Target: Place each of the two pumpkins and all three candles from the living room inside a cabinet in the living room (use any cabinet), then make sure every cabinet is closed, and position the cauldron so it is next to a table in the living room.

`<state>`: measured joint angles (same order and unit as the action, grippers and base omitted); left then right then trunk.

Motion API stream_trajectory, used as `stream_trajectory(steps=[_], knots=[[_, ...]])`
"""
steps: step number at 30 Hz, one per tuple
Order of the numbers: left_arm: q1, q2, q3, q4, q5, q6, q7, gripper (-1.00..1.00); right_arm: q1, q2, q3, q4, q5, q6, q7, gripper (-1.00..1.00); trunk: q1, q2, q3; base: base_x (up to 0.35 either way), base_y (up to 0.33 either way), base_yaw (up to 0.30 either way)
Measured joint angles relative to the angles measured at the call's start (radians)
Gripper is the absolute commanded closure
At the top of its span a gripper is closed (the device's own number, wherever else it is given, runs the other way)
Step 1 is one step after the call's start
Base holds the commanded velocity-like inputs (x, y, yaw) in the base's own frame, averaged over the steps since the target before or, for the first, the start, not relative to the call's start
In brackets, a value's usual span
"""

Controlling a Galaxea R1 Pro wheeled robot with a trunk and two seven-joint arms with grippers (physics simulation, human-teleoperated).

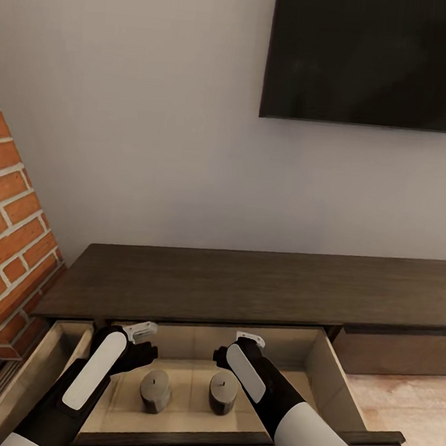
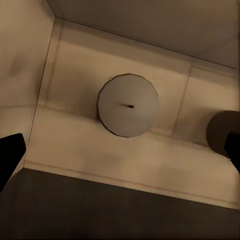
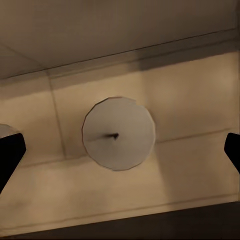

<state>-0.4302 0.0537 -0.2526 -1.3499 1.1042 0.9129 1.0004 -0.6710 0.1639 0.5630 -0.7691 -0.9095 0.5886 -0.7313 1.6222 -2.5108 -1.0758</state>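
My left claw (image 2: 120, 150) and right claw (image 3: 120, 150) gape empty over open drawer (image 1: 322, 367) — two candles (image 1: 155, 389) upright inside, side by side, apart.

Matt dark-brown wood cabinet (image 1: 245, 279) with a pale smooth wood drawer (image 1: 328, 374), dull grey waxy candles (image 1: 156, 387), rough red brick (image 1: 9, 231).

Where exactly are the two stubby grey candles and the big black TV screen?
Left stubby grey candle (image 1: 155, 384), head view: flat top, in the open drawer.
Right stubby grey candle (image 1: 223, 387), head view: flat top.
Big black TV screen (image 1: 373, 57), head view: top right, on the wall.
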Motion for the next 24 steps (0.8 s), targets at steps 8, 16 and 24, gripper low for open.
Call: stream_trajectory(steps=[8, 16, 24], knots=[[0.0, 0.003, 0.0, 0.0, 0.003, -0.001, 0.0, -1.0, 0.0, -0.001, -0.001, -0.002, -0.002, 0.0, 0.0, -1.0, -0.004, 0.002, 0.031, -0.034, 0.0, 0.0], [0.0, 0.005, 0.001, 0.0, 0.002, -0.001, -0.004, -1.0, 0.0, 0.0, -0.001, -0.035, -0.002, 0.0, -0.001, -1.0, -0.008, 0.004, 0.062, -0.001, 0.0, 0.0], [0.0, 0.005, 0.001, 0.001, 0.002, -0.001, -0.003, -1.0, 0.0, -0.001, -0.001, -0.047, -0.002, 0.0, 0.0, -1.0, -0.011, 0.006, 0.093, -0.048, 0.0, 0.0]])
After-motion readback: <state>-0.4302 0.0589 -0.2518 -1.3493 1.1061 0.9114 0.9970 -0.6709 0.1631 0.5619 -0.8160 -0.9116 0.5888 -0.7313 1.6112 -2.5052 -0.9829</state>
